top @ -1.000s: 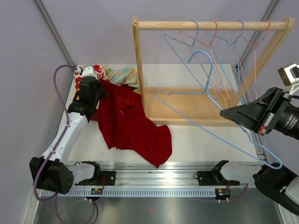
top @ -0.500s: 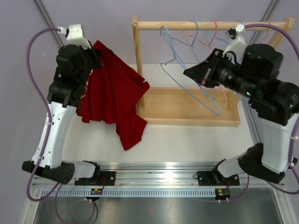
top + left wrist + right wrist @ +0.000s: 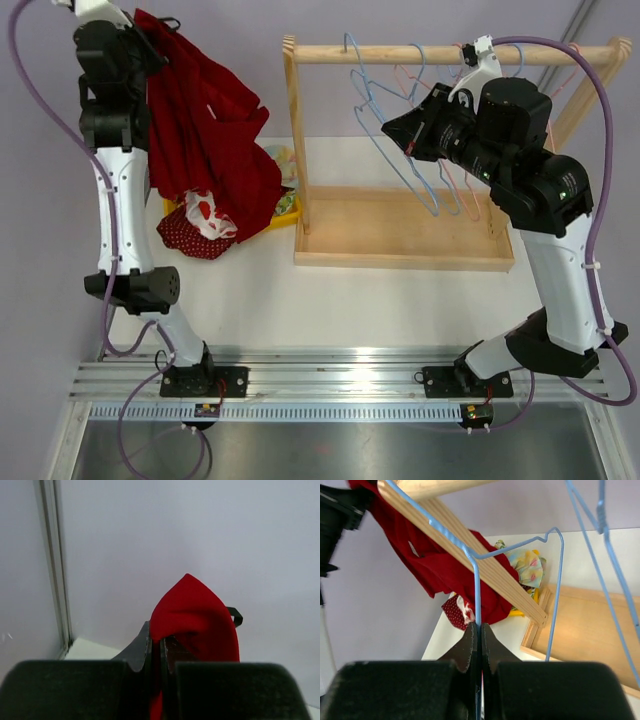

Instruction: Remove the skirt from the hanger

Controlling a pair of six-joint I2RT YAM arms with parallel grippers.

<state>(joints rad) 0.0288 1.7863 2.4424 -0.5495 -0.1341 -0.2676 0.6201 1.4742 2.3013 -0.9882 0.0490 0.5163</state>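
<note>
A wooden clothes rack [image 3: 297, 150] stands on the white counter [image 3: 380, 300], its round rail [image 3: 390, 54] above a shallow tray base [image 3: 400, 235]. Just left of it lies a heap of garments [image 3: 190, 232]: red dotted cloth, a pale floral piece, something yellow

Red skirt [image 3: 200, 120] is hanging bunched left of the wooden rack [image 3: 297, 150]; blue wire hanger [image 3: 476, 587] is tilting beneath its rail.

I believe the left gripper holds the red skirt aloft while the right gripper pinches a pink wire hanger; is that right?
Not quite: the wire hanger is blue, not pink, as the right wrist view shows, pinched in the right gripper. The left gripper does hold the red skirt aloft.
</note>
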